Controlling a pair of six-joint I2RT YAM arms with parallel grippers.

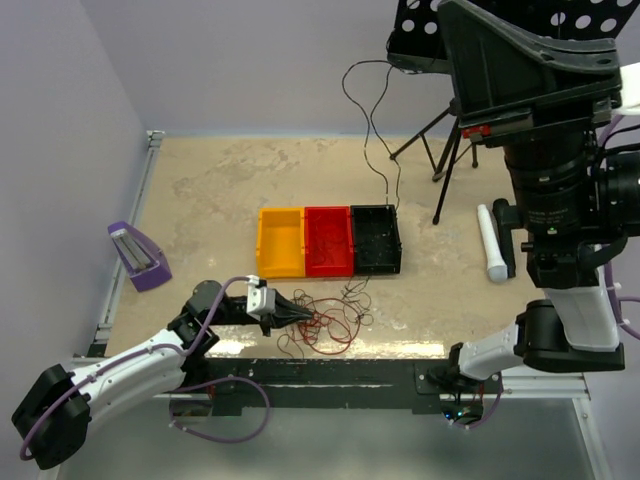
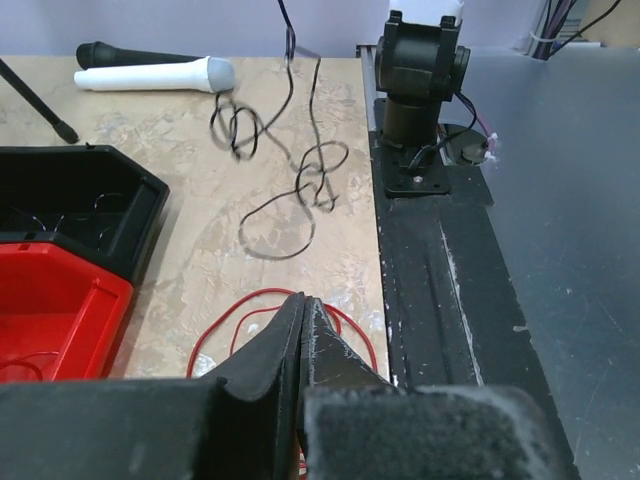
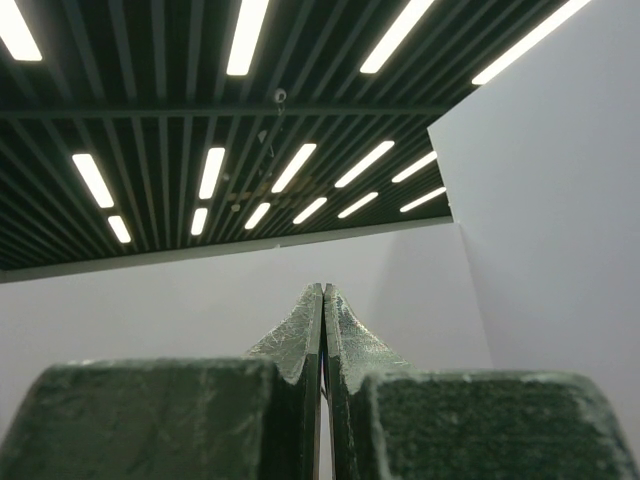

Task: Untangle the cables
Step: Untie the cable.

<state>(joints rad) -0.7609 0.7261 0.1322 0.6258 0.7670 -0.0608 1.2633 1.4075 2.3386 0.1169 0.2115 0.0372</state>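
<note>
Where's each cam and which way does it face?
Top external: above and behind the arms, looking down at table; both show.
Left wrist: low over the cables, facing the right arm's base; shut left gripper below.
Right wrist: facing up at the ceiling lights; shut right gripper.
Shared: top and left wrist both show red bin, white microphone.

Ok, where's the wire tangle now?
Top view: the wire tangle lies between the red bin and the table's near edge, at the left claw's tip.
</note>
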